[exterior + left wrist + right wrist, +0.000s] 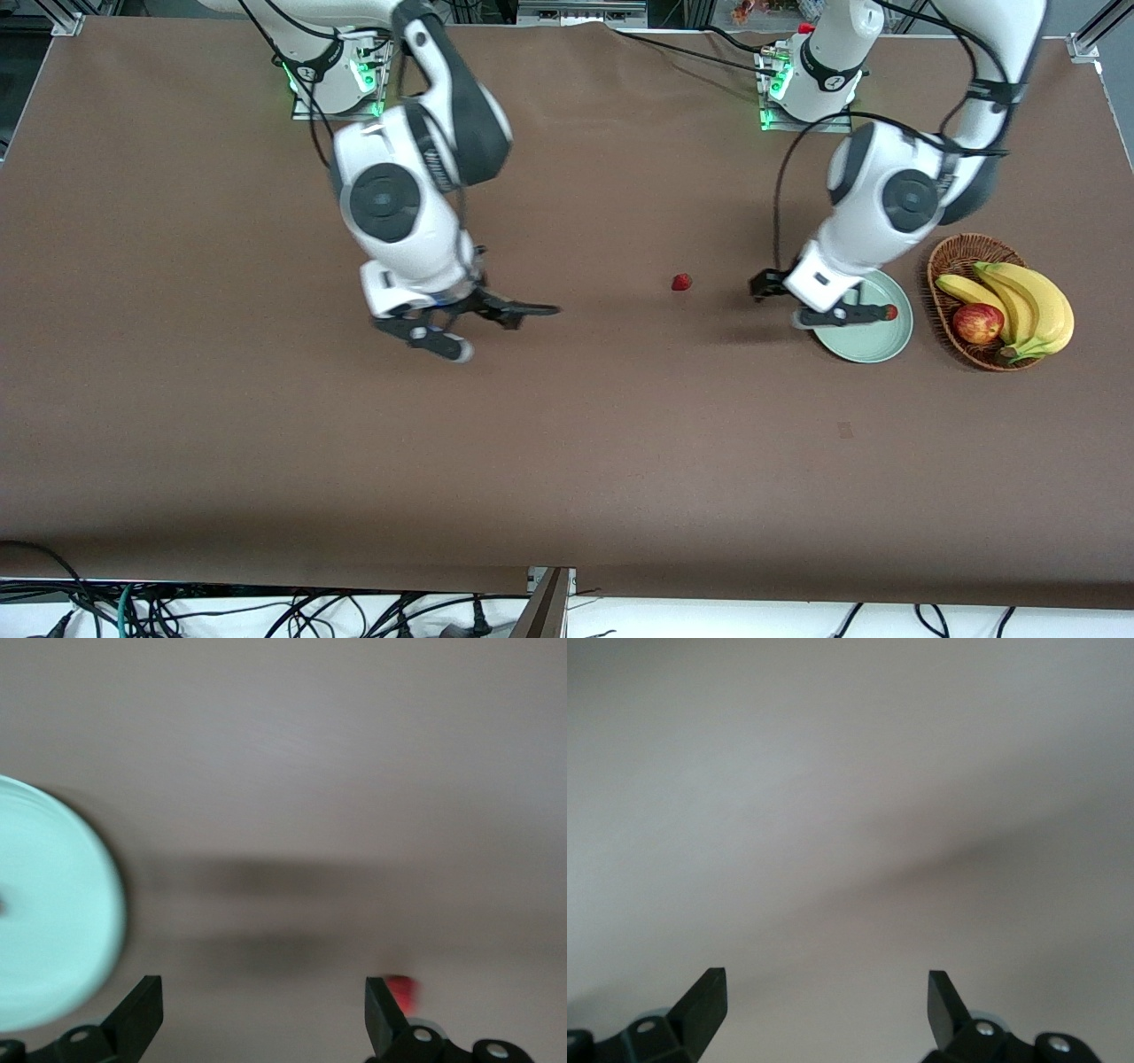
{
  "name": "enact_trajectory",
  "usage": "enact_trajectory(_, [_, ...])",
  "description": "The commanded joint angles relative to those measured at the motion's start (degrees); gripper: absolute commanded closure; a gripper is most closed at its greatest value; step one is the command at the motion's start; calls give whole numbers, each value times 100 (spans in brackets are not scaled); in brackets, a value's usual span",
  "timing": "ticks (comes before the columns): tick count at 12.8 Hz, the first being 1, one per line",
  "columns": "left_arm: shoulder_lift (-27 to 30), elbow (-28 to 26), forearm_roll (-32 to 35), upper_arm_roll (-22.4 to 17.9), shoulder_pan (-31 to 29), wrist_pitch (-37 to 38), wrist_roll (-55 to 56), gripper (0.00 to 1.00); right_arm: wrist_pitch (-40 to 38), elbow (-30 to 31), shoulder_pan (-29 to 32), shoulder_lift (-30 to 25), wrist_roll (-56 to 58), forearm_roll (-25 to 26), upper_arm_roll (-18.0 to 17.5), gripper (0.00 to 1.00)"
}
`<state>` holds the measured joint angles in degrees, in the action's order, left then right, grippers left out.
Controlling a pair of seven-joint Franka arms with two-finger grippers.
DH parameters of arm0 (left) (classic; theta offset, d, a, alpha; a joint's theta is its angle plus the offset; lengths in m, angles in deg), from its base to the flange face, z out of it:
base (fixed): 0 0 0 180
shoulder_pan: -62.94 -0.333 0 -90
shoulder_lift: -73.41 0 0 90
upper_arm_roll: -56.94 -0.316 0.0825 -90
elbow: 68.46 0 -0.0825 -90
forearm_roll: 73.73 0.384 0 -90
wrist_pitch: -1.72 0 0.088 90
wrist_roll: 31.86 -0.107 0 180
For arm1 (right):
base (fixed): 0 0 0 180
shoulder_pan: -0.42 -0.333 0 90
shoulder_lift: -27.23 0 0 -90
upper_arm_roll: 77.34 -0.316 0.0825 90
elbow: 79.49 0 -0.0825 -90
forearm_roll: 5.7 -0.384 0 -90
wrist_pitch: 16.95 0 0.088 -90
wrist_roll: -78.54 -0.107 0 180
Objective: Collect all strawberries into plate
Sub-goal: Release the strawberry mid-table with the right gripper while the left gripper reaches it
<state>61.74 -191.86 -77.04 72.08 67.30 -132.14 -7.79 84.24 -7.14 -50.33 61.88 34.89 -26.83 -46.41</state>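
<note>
Left pincer (819,303) hangs wide and holds nothing, well above the table near the plate (877,347) rim nearest the table's middle. Right pincer (496,328), also wide and bare, sits over bare cloth. Count: 2 strawberries visible, 3rd not seen. One strawberry (891,312) rests on the plate by my left fingertip; loose strawberry (680,282) lies on the table btwn both pincers, toward the right arm's end from the plate, closer to my left. Judgement: left arm takes it. Also 1 basket (948,257), 1 apple (977,322), 3 bananas (1032,306).
</note>
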Motion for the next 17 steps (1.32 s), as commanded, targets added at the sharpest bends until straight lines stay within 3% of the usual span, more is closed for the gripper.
enact_trajectory(1, [-221, -35, 144, 592, 30, -342, 981, 0, -449, 349, 11, -503, 784, 21, 264, 0])
enact_trajectory(2, [-361, -35, 485, 716, 108, -491, 1446, 0, -512, 507, 430, -800, 1170, 30, 108, 0])
enact_trajectory(5, [-941, -53, 1366, 937, 179, -1036, 2608, 0, -880, 877, 1669, -1828, 2419, 679, -778, 0])
enact_trajectory(7, [-1249, -61, 1534, 937, 197, -1203, 2742, 0, -1145, 1104, 2750, -2417, 3182, 1021, -1525, 0])
enact_trajectory(8, [-1320, -70, 1535, 929, 197, -1283, 2751, 0, -1146, 1358, 3094, -2768, 3578, 1476, -1868, 0])
enact_trajectory(10, [-1460, -79, 1535, 920, 197, -1292, 2751, 0, -1094, 2086, 3815, -3410, 3635, 1594, -2422, 0])
enact_trajectory(12, [-1496, -105, 1535, 920, 197, -1301, 2900, 0, -1032, 2406, 4466, -3650, 3635, 1647, -3011, 0])
enact_trajectory(13, [-1514, -114, 1535, 920, 206, -1292, 2936, 14, -1005, 2337, 4547, -3633, 3670, 1734, -3127, 0])
enact_trajectory(14, [-1505, -105, 1535, 920, 197, -1292, 2945, 40, -1022, 2232, 4530, -3616, 3679, 1866, -3146, 0])
enact_trajectory(15, [-1505, -97, 1535, 920, 197, -1292, 2997, 59, -1014, 2214, 4504, -3607, 3688, 1884, -3146, 0])
enact_trajectory(17, [-1514, -97, 1535, 911, 206, -1292, 3077, 72, -1005, 2196, 4407, -3580, 3697, 2041, -3155, 0])
